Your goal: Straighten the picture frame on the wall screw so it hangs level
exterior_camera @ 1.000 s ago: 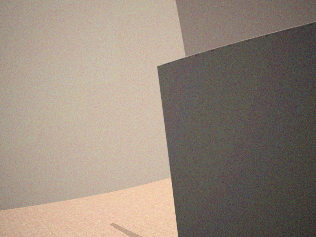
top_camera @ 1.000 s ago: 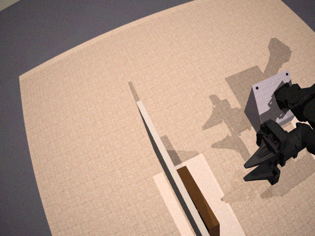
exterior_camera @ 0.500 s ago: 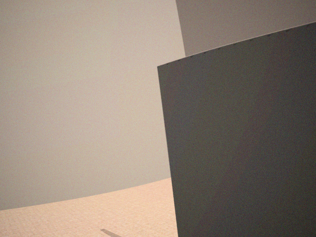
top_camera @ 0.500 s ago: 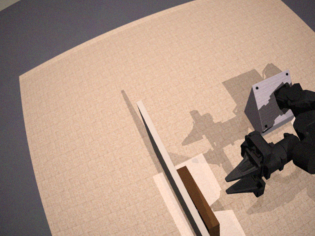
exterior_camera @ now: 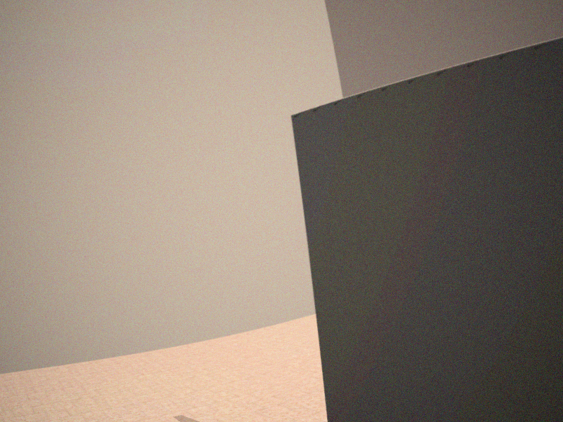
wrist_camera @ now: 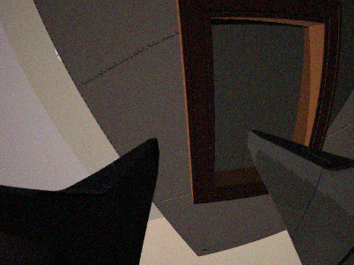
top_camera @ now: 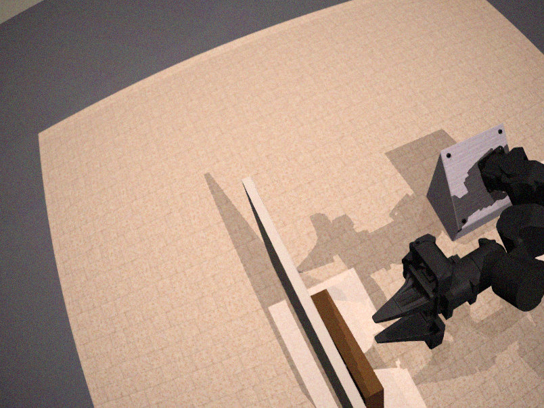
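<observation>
Picture frame of dark brown wood [top_camera: 349,342] [wrist_camera: 198,114], rectangular, sits against the wall panel in the lower right of the top view, and upper right in the wrist view. Nearest in the wrist view is the black two-fingered tool [top_camera: 375,329] [wrist_camera: 203,142], its fingers moderately wide with nothing between them, apart from the frame. Bring it in gently, so that contact does not swing the frame; I would settle which side is too high first, since the slanted views do not tell me.

Beyond, at the frame itself, take a firm hold, raise it only enough to free the hidden strip, and shift a single notch toward the high side. Too much lift could unhook it. Lower it, release fully and back off to judge.

Behind it stands the upright grey wall panel [top_camera: 289,262] [exterior_camera: 423,229] [wrist_camera: 128,114]; avoid pressing the frame into it. Farther back spreads the pale, tile-patterned desk [top_camera: 136,199] [exterior_camera: 188,374].
</observation>
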Tool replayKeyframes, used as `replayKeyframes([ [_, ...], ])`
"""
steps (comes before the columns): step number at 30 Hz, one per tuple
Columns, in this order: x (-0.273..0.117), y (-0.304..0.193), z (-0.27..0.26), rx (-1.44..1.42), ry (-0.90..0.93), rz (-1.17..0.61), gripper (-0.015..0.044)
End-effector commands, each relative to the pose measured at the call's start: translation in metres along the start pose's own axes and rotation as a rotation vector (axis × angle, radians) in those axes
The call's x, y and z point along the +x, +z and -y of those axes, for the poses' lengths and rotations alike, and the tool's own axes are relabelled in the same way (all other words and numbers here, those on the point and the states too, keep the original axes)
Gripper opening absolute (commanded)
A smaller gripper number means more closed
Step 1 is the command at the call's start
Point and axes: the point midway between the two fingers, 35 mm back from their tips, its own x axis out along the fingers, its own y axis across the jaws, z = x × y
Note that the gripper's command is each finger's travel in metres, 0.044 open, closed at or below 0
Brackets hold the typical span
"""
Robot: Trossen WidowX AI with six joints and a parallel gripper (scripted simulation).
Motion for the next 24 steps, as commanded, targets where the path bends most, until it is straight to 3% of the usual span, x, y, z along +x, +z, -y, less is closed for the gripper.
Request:
replayKeyframes([
  [1,0.001,0.001,0.002,0.0,-0.007,0.002,0.026],
  [24,0.024,0.0,0.001,0.0,-0.006,0.001,0.026],
])
